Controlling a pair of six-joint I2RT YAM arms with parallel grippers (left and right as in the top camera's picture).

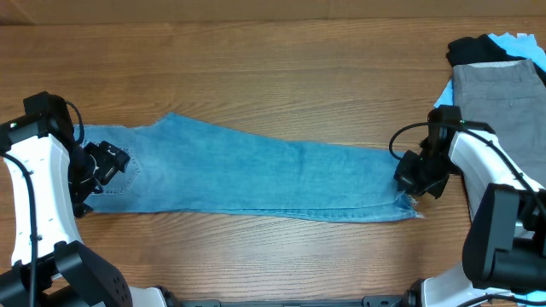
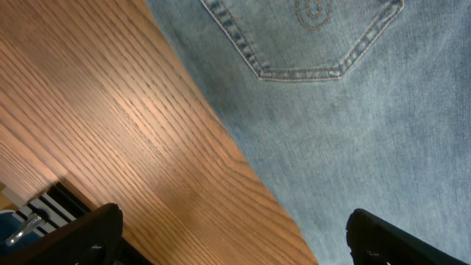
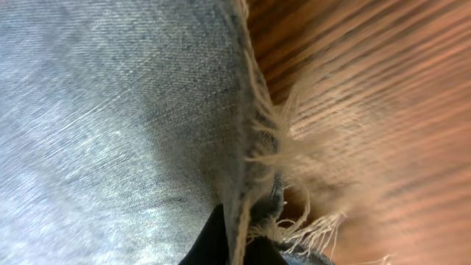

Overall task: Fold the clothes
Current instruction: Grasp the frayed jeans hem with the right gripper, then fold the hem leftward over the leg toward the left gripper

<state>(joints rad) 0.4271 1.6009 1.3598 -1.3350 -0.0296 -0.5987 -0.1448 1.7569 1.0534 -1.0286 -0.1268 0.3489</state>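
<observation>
I see the wooden table point(image 1: 273, 60) filling my overhead view. The jeans point(image 1: 256, 175) lie flat across its middle, stretched from left to right: the waist is at my left arm and the leg ends at my right. At the table's far right edge sits a separate pile, with grey trousers point(image 1: 499, 94) on top and a black garment point(image 1: 478, 49) behind them.

My left gripper point(image 1: 109, 162) hangs over the waist end with its jaws spread wide. On the left wrist camera one finger point(image 2: 81, 235) is above bare wood and the other above denim, and the back pocket point(image 2: 309, 37) lies just ahead.

My right gripper point(image 1: 414, 181) is at the leg end with its jaws pressed together, pinching the frayed hem point(image 3: 280, 147). The loose threads trail past the dark fingertips point(image 3: 213, 239) onto the wood.
</observation>
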